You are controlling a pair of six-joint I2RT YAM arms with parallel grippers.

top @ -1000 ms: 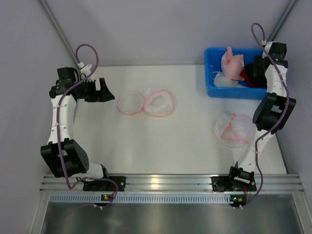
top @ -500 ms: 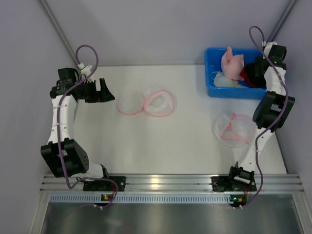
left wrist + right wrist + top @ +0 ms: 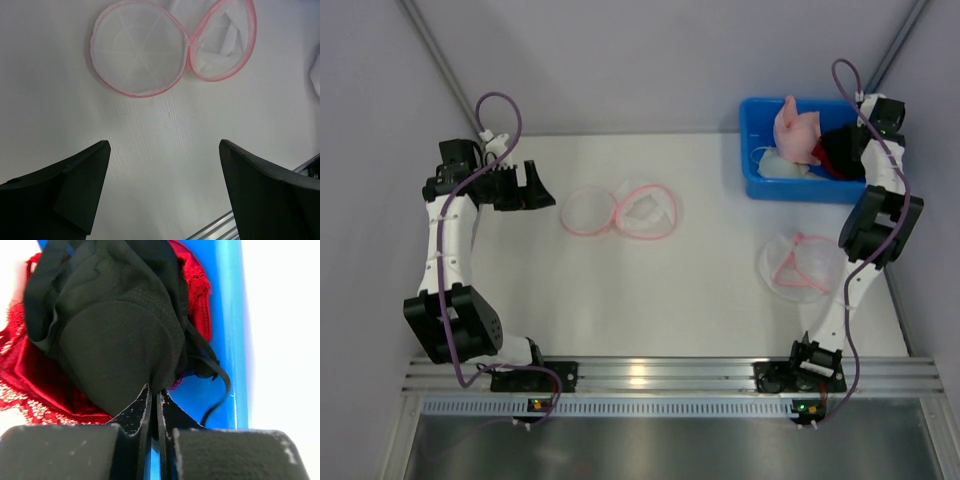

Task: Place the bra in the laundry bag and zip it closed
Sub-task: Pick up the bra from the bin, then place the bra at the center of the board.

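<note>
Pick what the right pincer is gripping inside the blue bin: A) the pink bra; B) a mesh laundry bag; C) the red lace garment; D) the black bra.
D: in the right wrist view the right pincer is shut with the edge of the black bra pinched between its tips, while the red lace garment lies underneath it in the blue bin.
</note>
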